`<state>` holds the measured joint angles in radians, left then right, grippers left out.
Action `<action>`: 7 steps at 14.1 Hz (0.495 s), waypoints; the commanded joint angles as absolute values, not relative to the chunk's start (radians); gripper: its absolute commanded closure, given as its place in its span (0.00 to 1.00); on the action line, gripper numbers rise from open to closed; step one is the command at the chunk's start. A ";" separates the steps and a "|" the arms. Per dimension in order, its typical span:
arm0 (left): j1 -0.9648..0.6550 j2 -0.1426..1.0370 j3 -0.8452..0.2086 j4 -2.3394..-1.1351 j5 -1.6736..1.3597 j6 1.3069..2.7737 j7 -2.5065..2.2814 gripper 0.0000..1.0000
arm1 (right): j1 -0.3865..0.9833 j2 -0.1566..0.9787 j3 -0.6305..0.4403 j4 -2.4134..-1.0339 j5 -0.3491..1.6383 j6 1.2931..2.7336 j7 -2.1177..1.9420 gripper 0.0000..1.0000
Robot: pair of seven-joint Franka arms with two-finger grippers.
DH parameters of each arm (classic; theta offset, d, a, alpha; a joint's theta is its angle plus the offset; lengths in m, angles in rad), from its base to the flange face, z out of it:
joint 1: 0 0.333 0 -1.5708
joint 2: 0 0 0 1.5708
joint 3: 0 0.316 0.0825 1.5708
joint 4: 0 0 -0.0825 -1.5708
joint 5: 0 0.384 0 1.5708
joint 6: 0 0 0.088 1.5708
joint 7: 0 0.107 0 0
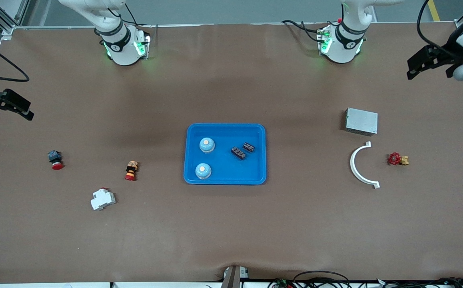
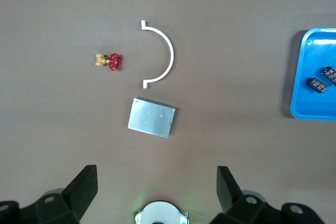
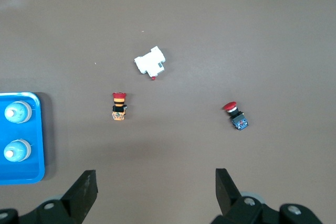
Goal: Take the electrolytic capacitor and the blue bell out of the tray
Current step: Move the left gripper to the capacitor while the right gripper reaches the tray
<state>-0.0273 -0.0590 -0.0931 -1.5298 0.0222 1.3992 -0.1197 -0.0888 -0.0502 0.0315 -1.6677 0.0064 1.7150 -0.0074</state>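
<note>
Right gripper (image 1: 12, 114) hangs at mid-height of the front view's edge, right arm's end, over bare desk (image 1: 231, 232). Its jaws are spread wide and hold nothing. Below it in the frame we see a red push button (image 1: 55, 159), a striped button (image 1: 131, 171) and a white breaker (image 1: 102, 199), none of them task things.

In the middle of the frame the blue tray (image 1: 225, 182) lies flat and everything is still in it. Two blue bells (image 1: 207, 145) stand upright in the tray's half toward the right arm's end, one nearer the front camera than the other. Two dark capacitors (image 1: 238, 153) lie just beside each other in the half toward the left arm's end, long axes slanted across the tray. We can't tell which one is meant.

Then come a grey box (image 1: 361, 121), a white arc (image 1: 361, 166) and a red valve (image 1: 397, 159).

Left gripper (image 1: 429, 72) is in the upper corner at the left arm's end, above the desk, jaws wide and empty.

Our call: nothing is grasped yet, the left arm is moving and the right arm waits. The tray sits roughly midway, well apart from both. The bells face the right arm and the capacitors the left arm, so the split looks natural. The capacitor grasp likely needs the jaws turned across that slant.
</note>
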 commanded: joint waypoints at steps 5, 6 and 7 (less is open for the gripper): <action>-0.170 0.227 -0.123 -1.408 0.020 1.446 -0.219 0.00 | -0.077 -0.077 0.035 -1.697 -0.003 1.735 -0.011 0.00; -0.201 0.241 -0.121 -1.417 0.002 1.475 -0.285 0.00 | -0.078 -0.077 0.035 -1.697 -0.003 1.735 -0.011 0.00; -0.219 0.258 -0.123 -1.416 -0.024 1.498 -0.358 0.00 | -0.078 -0.077 0.035 -1.697 -0.003 1.735 -0.011 0.00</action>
